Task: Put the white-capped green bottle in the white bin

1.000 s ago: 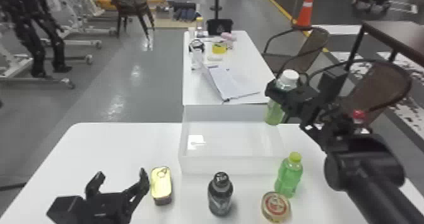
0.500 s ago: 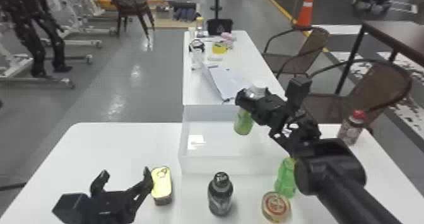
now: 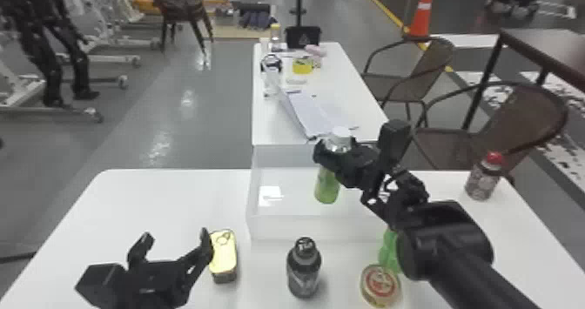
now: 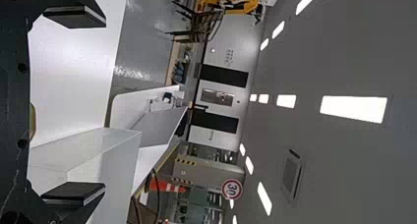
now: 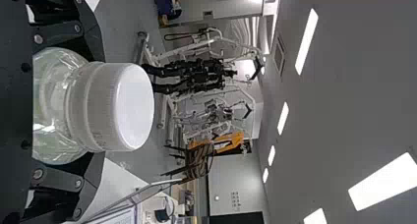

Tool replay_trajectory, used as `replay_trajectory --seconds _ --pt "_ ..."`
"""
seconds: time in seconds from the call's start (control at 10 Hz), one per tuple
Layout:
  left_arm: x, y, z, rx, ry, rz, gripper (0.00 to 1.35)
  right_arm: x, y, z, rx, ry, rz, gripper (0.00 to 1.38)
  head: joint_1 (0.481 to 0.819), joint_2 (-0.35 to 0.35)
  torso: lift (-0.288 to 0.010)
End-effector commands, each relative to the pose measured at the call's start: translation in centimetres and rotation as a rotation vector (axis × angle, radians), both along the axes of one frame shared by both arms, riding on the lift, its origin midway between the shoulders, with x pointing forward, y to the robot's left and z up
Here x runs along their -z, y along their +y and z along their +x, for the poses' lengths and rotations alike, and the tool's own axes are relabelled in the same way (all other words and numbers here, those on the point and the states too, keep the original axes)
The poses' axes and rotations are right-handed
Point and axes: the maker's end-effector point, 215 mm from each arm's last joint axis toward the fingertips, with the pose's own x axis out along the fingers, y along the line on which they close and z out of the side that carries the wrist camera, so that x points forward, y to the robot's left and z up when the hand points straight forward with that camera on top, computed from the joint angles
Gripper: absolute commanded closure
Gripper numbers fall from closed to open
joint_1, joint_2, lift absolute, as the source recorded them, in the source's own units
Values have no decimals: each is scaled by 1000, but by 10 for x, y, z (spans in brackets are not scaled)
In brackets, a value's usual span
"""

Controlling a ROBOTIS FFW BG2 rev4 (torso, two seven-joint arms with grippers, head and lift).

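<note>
Right pincer (image 3: 334,153) has swung left, holding the bottle (image 3: 327,189) over the bin (image 3: 278,229).

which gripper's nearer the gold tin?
Left. The left gripper is just beside the gold tin; the right gripper is farther off, above the white bin, holding the white-capped green bottle.

White-capped green bottle (image 3: 327,189), white bin (image 3: 300,228)
</note>
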Motion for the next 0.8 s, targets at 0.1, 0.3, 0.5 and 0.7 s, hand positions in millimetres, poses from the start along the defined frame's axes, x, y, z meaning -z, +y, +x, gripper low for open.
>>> replay_trajectory --seconds 0.1,0.3,0.5,0.7 --pt "-1 -1 1 -1 -3 -4 125 0 2 0 -3 -1 -2 272 549 0 -100" --pt "-2 -1 1 -4 -5 -6 121 -1 0 1 -1 -6 -4 65 549 0 -100" --pt "-1 -2 0 -2 -4 -8 124 -3 -2 1 3 -12 2 76 549 0 -100" --pt "-3 -1 -1 -5 -10 -13 125 -5 -10 -5 17 -17 45 78 549 0 -100"
